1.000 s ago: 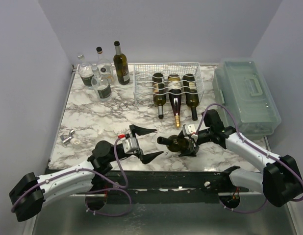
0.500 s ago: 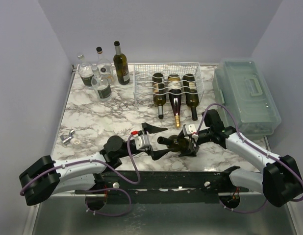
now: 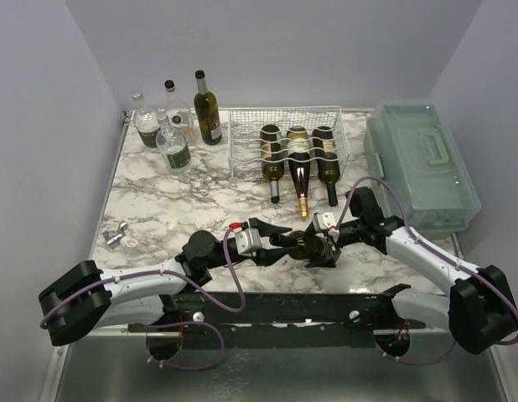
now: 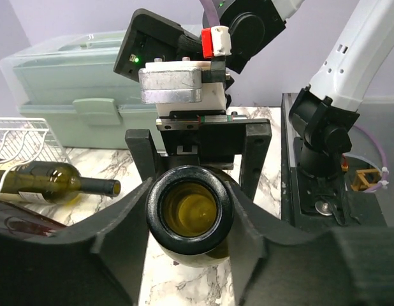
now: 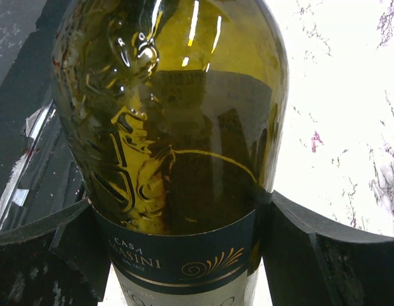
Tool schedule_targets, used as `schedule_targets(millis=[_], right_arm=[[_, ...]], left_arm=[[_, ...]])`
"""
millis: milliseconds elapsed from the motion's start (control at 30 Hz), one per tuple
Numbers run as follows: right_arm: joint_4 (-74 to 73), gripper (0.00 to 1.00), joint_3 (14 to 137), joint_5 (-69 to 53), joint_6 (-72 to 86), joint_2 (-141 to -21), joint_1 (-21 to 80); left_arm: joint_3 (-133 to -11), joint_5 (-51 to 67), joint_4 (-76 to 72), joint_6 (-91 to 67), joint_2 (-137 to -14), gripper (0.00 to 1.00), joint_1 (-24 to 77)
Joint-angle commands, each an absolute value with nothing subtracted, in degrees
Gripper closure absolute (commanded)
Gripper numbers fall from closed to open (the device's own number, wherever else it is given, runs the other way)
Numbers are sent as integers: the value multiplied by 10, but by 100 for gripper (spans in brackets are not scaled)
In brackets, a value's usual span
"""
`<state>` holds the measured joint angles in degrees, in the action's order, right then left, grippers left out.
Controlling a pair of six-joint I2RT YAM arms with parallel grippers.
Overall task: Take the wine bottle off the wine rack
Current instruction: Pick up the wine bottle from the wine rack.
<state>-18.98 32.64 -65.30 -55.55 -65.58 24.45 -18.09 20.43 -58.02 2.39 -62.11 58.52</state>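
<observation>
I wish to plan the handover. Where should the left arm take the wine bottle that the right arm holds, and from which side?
Grip the neck just behind the lip, coming from the mouth end. The wine bottle is steeply tilted, neck up towards the left arm; the right jaws occupy the labelled body, so the narrow neck is what remains.

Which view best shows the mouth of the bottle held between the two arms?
Left wrist: it looks straight into the mouth of the bottle, between the fingers of the left gripper. Top external shows it small, from the side; right wrist shows only body and label, no mouth.
</observation>
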Motion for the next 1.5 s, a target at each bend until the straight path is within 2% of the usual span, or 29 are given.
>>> schedule_targets(millis=[0, 67, 167, 200, 233, 300, 433, 533, 967, 1233, 1467], right_arm=[[-174, 90, 356, -703, -563, -644, 241], [-174, 90, 356, -703, -563, -644, 241], [-174, 90, 355, -703, -564, -645, 241], [-174, 89, 354, -701, -565, -645, 241], [-173, 86, 353, -701, -566, -645, 241], [-172, 74, 348, -698, -571, -642, 241], [-172, 36, 339, -697, -583, -634, 240], [-174, 22, 337, -694, -583, -628, 240], [-217, 1, 368, -702, -576, -616, 236], [-257, 1, 384, -699, -605, -608, 222], [-265, 1, 387, -692, -613, -607, 219]], left_arm=[[-198, 231, -602, 12, -630, 58, 588], [-197, 234, -602, 12, -630, 71, 588], [-195, 234, -602, 12, -626, 99, 588], [-194, 229, -602, 12, -624, 100, 588], [-192, 223, -602, 11, -619, 100, 587], [-189, 203, -601, 7, -605, 100, 588], [-185, 177, -595, -5, -575, 100, 587], [-185, 167, -582, -17, -554, 100, 587], [-190, 128, -440, -7, -424, 100, 585], [-221, 60, -234, 8, -308, 100, 574], [-285, 4, -74, 36, -257, 100, 562]])
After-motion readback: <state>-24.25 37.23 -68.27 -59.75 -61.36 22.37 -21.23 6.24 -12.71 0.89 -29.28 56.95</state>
